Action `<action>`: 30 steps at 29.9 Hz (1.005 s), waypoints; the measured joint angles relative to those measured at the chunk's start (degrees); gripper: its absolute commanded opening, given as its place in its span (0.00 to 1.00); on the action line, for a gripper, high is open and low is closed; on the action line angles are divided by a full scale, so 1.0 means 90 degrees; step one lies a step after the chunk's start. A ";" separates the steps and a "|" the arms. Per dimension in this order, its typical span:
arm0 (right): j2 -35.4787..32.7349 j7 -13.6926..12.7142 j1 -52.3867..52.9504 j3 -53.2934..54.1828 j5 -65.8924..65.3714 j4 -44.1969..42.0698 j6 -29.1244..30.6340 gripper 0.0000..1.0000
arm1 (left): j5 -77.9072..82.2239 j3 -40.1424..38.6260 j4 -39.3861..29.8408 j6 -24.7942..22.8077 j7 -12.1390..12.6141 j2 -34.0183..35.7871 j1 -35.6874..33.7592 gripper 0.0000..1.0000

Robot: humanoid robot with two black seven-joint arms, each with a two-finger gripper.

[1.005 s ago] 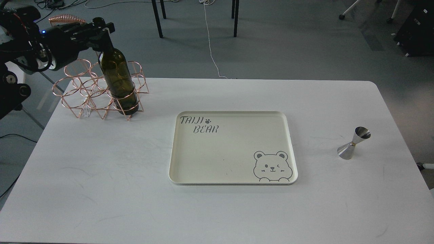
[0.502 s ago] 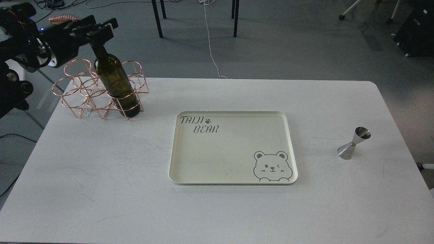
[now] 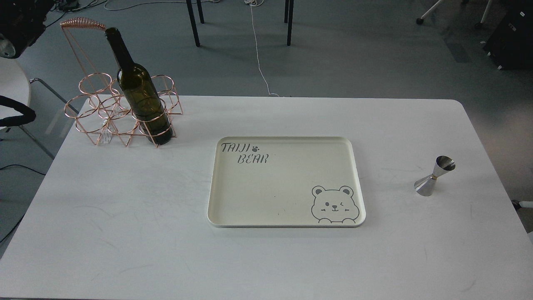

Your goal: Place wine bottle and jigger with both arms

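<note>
White and matte, the desk [image 3: 125,233] fills most of the frame, its broad bare surface marked with faint scuffs. At the centre we see a cream rectangular tray [image 3: 216,208] with rounded corners and a low raised rim; nothing lies in it, only the printed words "TAIJI BEAR" and a winking bear drawing. To the right of the frame, well apart from the tray, the jigger [image 3: 434,176] stands on the desk, a shiny steel hourglass of two cones, leaning a little in this view. In the upper left, a copper-coloured wire rack [image 3: 98,109] of joined rings sits near the far desk edge. The wine bottle [image 3: 139,89], dark olive-green glass with a long narrow neck, stands in the rack's front right ring, tilted slightly left; the other rings look empty. Beyond lie grey floor, cables and dark chair legs. At the top left corner and left edge we see only dark bits of our left arm [image 3: 18,21]; neither pincer is in view, so nothing holds the bottle or the jigger.
</note>
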 measured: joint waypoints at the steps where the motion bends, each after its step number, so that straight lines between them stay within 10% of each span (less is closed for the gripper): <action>1: 0.0000 0.0033 -0.0033 0.0014 0.0101 0.0001 0.0009 0.99 | -0.0462 0.0000 0.0002 -0.0039 0.0000 0.0011 0.0014 0.98; 11: 0.0209 0.0092 -0.0440 0.0049 0.1300 0.0022 0.0060 0.99 | -0.3639 -0.0024 0.0801 -0.1501 -0.0232 -0.0140 0.0557 0.98; 20: 0.0533 -0.0486 -0.0640 0.0134 0.2617 -0.0006 0.0535 0.99 | -0.4959 -0.0103 0.1735 -0.2507 -0.0201 -0.0854 0.0974 0.98; 30: 0.0980 -0.0655 -0.1317 0.1024 0.2904 0.0003 0.1120 0.99 | -0.5019 -0.0947 0.1764 -0.2851 -0.0175 -0.1305 0.1597 0.98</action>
